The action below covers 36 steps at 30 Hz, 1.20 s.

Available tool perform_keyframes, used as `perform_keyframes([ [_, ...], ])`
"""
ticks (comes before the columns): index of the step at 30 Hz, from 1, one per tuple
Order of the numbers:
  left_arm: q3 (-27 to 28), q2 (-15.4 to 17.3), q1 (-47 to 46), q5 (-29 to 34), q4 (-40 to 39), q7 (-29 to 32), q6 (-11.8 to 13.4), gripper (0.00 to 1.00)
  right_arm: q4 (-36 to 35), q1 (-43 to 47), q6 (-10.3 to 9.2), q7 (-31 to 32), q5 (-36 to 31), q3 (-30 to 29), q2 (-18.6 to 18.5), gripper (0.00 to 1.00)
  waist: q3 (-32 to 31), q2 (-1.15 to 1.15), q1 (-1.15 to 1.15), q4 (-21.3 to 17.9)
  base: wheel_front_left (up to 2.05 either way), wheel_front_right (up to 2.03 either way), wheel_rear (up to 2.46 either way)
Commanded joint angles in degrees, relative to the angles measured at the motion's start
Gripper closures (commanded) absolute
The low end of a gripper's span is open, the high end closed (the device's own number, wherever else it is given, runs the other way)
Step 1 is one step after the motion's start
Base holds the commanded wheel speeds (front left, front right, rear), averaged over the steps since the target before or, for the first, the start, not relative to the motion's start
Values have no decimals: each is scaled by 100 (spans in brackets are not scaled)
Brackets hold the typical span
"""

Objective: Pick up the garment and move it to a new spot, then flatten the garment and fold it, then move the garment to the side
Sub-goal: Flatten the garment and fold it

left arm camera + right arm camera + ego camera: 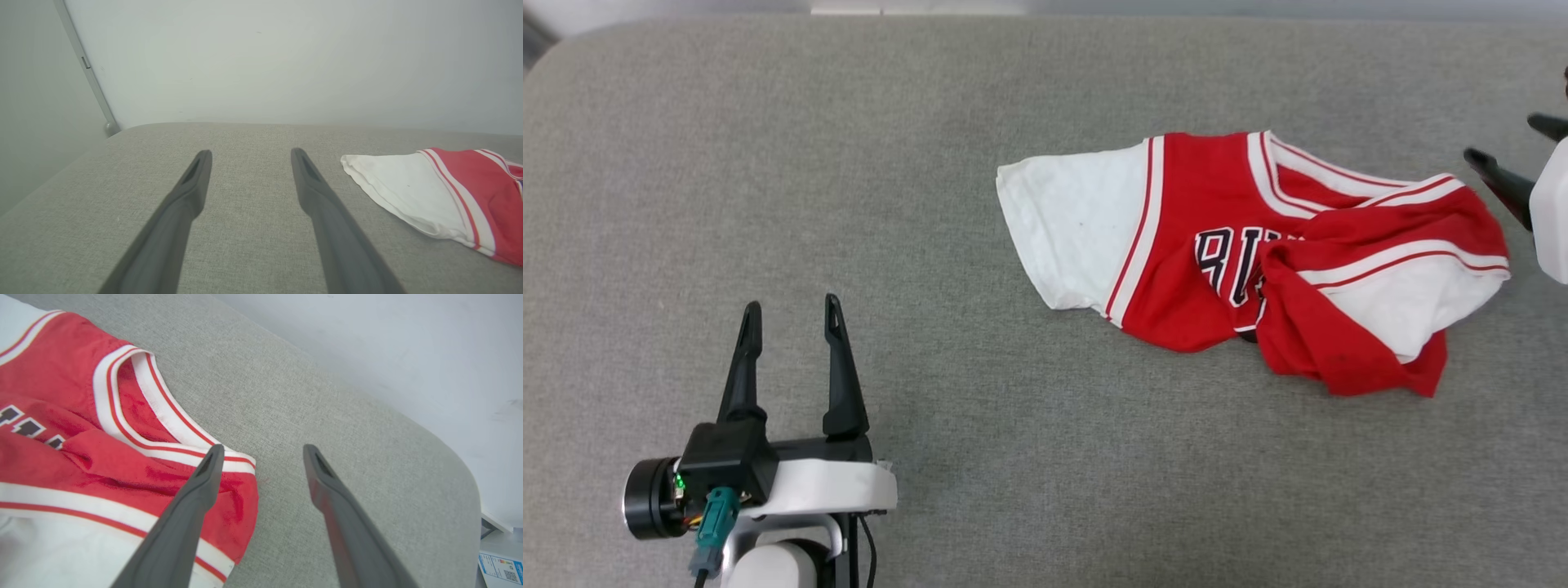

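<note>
The garment (pixel 1241 253), a red jersey with white sleeves and striped trim, lies crumpled on the grey cushioned surface (pixel 931 204), right of centre, with part of its black lettering showing. One white sleeve (pixel 400 188) spreads flat toward my left side. My left gripper (pixel 791 317) rests open at the lower left, well clear of the cloth, nothing between its fingers (pixel 196 179). At the right edge, my right gripper (pixel 1515 143) stands open just beyond the jersey's red corner (pixel 241 502); in the right wrist view one finger (pixel 204 486) hovers over that corner and holds nothing.
The grey surface has rounded corners and ends at a pale wall (pixel 286 61) behind. A grey vertical strip (pixel 88 69) runs down the wall at the left. Past the surface's right edge a paper label (pixel 500 569) lies lower down.
</note>
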Motion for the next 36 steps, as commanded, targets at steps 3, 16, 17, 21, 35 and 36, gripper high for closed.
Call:
perform_keyframes([
  [3,55,-7,159,38,-26,-15,24,0,-518,66,-4,-219,133,-140,-172,0,-222,0,0,-127,0,0,0],
  [16,-2,-6,336,56,-93,-15,-22,0,-3209,-61,-4,2527,1320,155,-1281,0,-305,0,0,-165,0,0,0],
  [17,-26,-7,306,45,-89,-15,-24,0,-3285,-90,-4,2775,1334,223,-1309,0,-276,0,0,-143,0,0,0],
  [21,-117,-7,188,-9,-59,-15,-34,0,-3270,-143,-4,3434,1343,381,-1199,0,-120,0,0,-28,0,0,0],
  [35,-133,-7,19,-78,60,-15,28,0,-2378,198,-4,3133,975,682,-587,100,152,0,0,195,0,0,0],
  [36,-122,-7,46,-79,72,-15,27,0,-2391,195,-4,3034,1006,660,-593,100,107,0,0,162,0,0,0],
])
